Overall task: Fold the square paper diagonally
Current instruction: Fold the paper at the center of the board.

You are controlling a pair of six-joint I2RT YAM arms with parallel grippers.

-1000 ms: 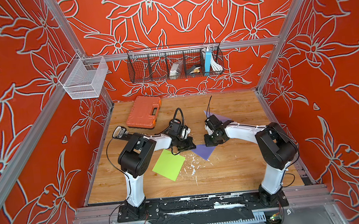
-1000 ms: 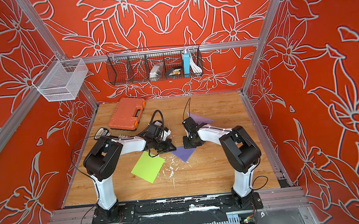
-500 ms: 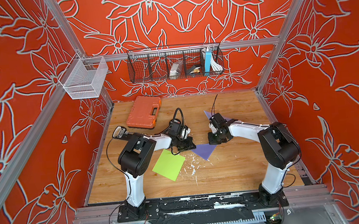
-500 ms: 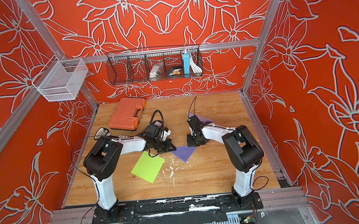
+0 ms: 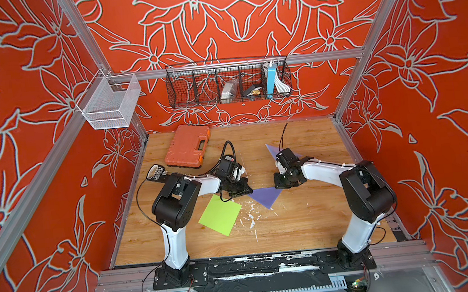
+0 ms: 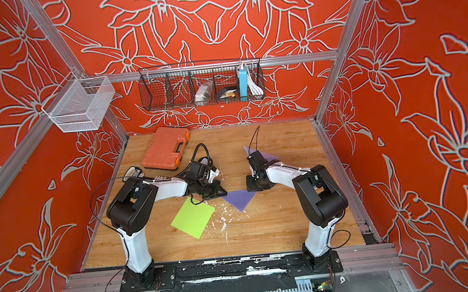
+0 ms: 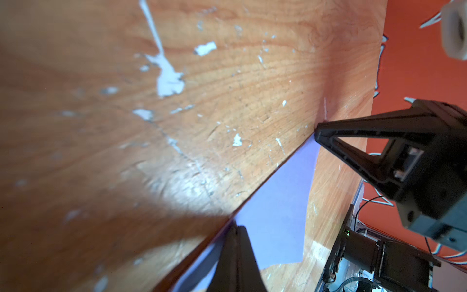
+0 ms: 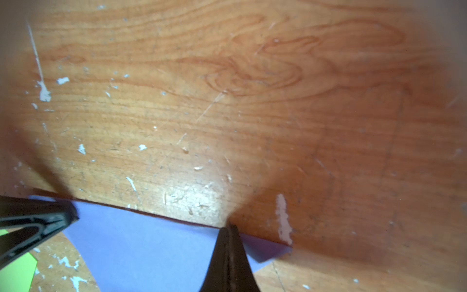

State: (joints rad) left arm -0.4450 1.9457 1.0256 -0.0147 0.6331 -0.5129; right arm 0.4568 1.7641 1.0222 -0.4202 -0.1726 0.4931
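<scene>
The square paper (image 5: 265, 197) (image 6: 239, 199) is purple and lies folded into a triangle in the middle of the table. My left gripper (image 5: 249, 191) (image 6: 225, 194) is shut, and its tip rests on the left end of the fold's long edge. My right gripper (image 5: 279, 187) (image 6: 251, 189) is also shut, with its tip down on the same edge near the right corner. In the left wrist view the closed left gripper (image 7: 235, 225) touches the paper (image 7: 278, 202). In the right wrist view the closed right gripper (image 8: 230, 226) presses the paper (image 8: 151, 247).
A lime green paper (image 5: 220, 215) (image 6: 193, 218) lies flat near the left arm. Another purple sheet (image 5: 271, 150) sits behind the right wrist. An orange case (image 5: 187, 145) is at the back left. Wire baskets (image 5: 228, 81) hang on the back wall. White flecks dot the wood.
My right gripper has slid a little to the right along the folded edge. The left gripper and the paper have stayed in place.
</scene>
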